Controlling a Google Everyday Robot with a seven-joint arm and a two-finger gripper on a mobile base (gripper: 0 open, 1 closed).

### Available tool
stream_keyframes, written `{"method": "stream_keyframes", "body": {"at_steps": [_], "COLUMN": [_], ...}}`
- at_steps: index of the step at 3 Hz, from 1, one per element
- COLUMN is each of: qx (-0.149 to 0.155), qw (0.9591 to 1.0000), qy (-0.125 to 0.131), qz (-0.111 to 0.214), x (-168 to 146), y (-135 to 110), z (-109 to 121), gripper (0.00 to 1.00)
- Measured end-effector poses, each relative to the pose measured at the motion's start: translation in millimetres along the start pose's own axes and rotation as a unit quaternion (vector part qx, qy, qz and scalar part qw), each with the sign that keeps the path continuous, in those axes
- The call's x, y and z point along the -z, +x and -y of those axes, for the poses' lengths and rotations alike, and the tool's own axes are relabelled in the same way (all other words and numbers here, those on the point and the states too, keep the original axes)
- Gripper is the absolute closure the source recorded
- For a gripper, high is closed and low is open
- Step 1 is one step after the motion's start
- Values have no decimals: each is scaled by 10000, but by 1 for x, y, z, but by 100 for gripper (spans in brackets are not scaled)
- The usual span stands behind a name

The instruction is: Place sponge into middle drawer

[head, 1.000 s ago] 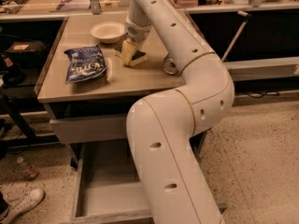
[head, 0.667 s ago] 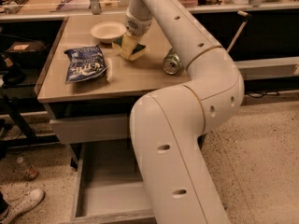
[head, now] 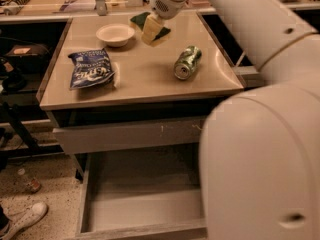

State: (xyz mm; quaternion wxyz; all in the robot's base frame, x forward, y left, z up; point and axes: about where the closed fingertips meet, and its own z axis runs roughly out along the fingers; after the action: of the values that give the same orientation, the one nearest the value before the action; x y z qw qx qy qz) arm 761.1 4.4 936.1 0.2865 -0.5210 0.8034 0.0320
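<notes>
Above far side of tabletop [head: 145, 79], near white bowl [head: 115, 34], end effector [head: 152, 21] is clamped on yellow sponge [head: 150, 31], now lifted vs 1 s ago, so grasp looks done & carry to open middle drawer [head: 142, 209] remains.

Lab-like workroom: drawer cabinet [head: 125, 134], cluttered benches [head: 50, 6], speckled floor [head: 52, 184]; gripper [head: 153, 25] with sponge [head: 149, 33] above tabletop [head: 145, 76].

The gripper [head: 152, 23] holds the sponge [head: 149, 33] above the table [head: 150, 79], beside the bowl [head: 115, 34].
</notes>
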Motion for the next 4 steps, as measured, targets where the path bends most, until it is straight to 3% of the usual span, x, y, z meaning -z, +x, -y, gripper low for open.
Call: {"method": "stream_keyframes", "body": {"at_steps": [1, 2, 3, 4], "qx": [133, 87, 130, 40], "qw": [9986, 9990, 9995, 10000], "qy": [-71, -285, -153, 12], "qz": [512, 332, 225, 72], "x": [32, 14, 30, 69], "y": [19, 46, 44, 51], "z": [-27, -45, -58, -90], "gripper": [100, 100, 100, 100]}}
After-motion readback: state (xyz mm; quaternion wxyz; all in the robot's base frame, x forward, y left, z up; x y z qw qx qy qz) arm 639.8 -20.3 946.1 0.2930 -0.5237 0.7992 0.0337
